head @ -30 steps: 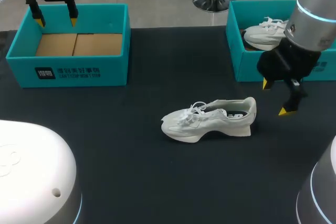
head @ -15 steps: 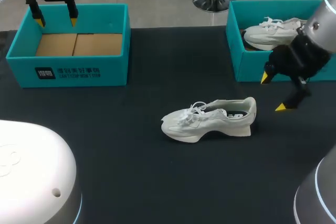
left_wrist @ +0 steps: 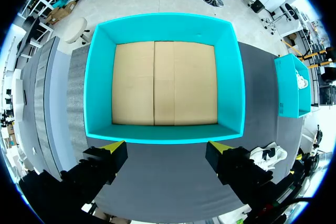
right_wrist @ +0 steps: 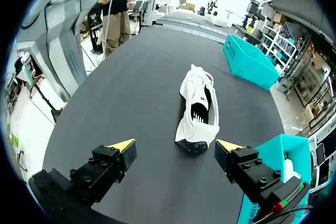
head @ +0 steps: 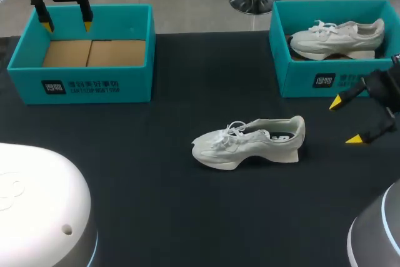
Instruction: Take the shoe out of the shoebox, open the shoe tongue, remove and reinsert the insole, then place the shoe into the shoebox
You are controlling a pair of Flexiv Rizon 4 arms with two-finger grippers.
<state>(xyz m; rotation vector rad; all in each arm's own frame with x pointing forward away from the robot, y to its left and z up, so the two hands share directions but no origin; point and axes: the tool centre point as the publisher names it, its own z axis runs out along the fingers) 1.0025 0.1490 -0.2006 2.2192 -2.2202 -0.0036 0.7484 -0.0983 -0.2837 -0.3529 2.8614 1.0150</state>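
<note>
On the black table top, near its middle, a white lace-up sneaker is seen standing on its sole, toe towards the left arm's side and heel towards the right arm's. It is touched by neither arm. In the right wrist view the sneaker is found just ahead of the right gripper, heel nearest, with the dark insole visible through the collar.

The right gripper is held beside the heel and apart from it, its yellow-tipped fingers spread wide with nothing between them. The left gripper is parked over the near side of an empty teal cardboard shoebox, likewise spread and holding nothing. In its wrist view only the box's bare brown floor and teal walls are shown ahead of the left gripper. A second teal cardboard shoebox at the right holds a second white sneaker.

The taking-out step is judged complete, and the opening of the tongue is judged to be still to come (the laces look loose, though whether the tongue is lifted cannot be told). For that move, the sneaker would probably need to be steadied by one gripper while the tongue is pinched and drawn forward by the other.
</note>
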